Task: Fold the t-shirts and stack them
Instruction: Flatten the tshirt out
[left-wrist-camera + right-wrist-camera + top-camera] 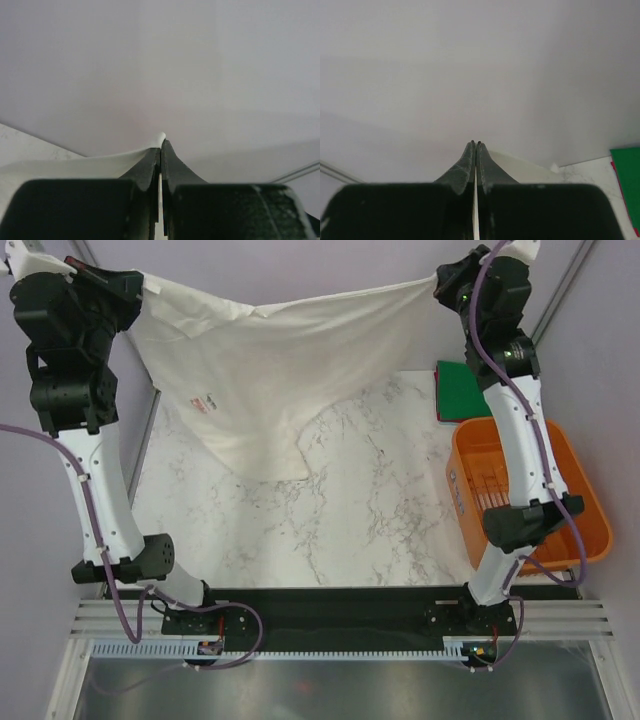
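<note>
Far edge: white cloth t-shirt with a red chest print [270,370] hangs stretched like a curtain from left corner to right corner, drooping toward the middle and blocking passage.
Far right corner: dark green folded cloth t-shirt [458,390], a low obstacle.
Right edge: orange plastic slatted basket [575,490] walls it.
Near half: white marble desk [380,530] lies bare, open for passing.

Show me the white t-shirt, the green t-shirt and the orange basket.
white t-shirt [270,370], top external view, middle of the hanging cloth.
green t-shirt [462,390], top external view, its folded top face.
orange basket [475,455], top external view, bare inner surface.
</note>
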Available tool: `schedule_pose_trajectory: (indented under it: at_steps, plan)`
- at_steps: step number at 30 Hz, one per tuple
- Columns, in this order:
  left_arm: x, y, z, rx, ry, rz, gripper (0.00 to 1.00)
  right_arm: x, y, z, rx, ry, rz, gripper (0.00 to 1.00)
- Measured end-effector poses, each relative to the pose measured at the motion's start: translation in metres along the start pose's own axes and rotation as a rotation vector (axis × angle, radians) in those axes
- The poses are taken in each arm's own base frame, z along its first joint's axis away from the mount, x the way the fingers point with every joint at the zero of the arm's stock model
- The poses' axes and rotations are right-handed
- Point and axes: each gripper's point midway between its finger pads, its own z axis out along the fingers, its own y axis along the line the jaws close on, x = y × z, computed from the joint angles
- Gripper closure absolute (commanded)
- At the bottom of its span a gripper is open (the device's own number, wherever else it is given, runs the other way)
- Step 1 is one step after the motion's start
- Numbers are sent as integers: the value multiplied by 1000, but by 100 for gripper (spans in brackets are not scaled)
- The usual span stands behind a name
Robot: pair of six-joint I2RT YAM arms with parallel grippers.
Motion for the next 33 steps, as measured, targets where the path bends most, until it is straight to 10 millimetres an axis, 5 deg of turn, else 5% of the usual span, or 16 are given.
schedule_pose_trajectory:
  at_steps: [5,9,12,16,17,22,25,28,33]
  plan:
    - [5,-4,-55,21,13,1,98,-27,-12,-43,5,-44,-12,100]
    - [56,39,-98,-54,105,-4,98,4,-27,-79,12,31,-27,100]
    - [111,87,-128,-139,199,-18,98,51,-56,-101,58,138,-44,100]
    - [201,165,-175,-291,358,-65,98,152,-122,-147,179,369,-79,100]
    - [218,178,-184,-319,388,-78,98,190,-147,-168,225,458,-89,100]
    - [284,238,-235,-503,525,-130,98,278,-207,-239,356,728,-126,100]
    - [283,248,-243,-560,510,-121,98,291,-220,-268,387,795,-137,100]
    - [268,245,-240,-589,472,-107,98,279,-213,-273,371,781,-136,100]
    - [191,186,-220,-468,299,-102,98,219,-167,-251,276,684,-109,100]
